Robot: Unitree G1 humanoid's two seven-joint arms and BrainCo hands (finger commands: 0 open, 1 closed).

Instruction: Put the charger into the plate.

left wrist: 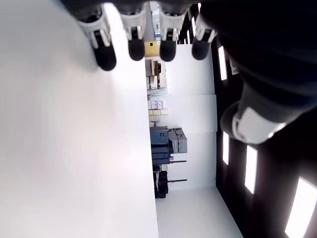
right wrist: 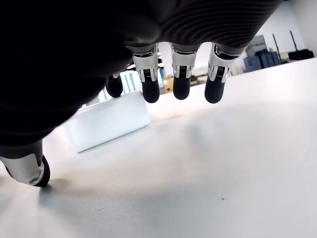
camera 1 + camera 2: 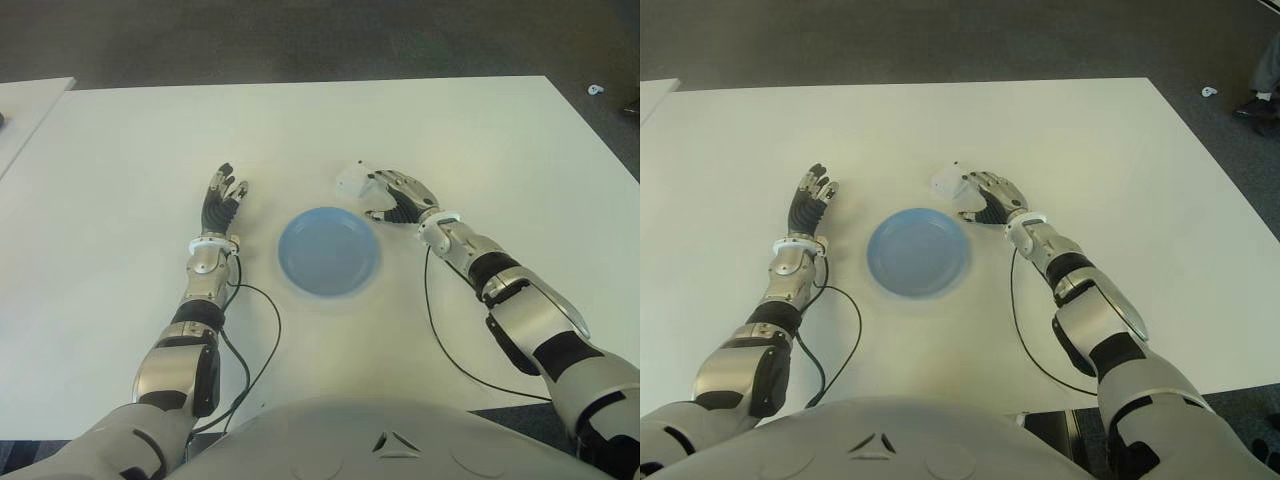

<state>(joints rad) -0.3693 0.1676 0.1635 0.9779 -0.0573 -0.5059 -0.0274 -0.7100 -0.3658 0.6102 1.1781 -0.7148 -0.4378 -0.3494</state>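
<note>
Your right hand [image 3: 398,196] is hovering, fingers released, beside the charger [image 3: 352,180] beyond the plate [image 3: 329,249]; likely light, rigid, slick: be pinching its flat sides

White table [image 3: 300,130] spans scene. Dark grey carpet floor [image 3: 300,40] beyond far edge. Second white surface [image 3: 25,105] at left, apart from table. Small white object [image 3: 595,90] on floor at right.

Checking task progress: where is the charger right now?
The charger lies on the white table, just beyond the blue plate toward the robot's right, with the open right hand reaching beside it, not yet gripping.
</note>
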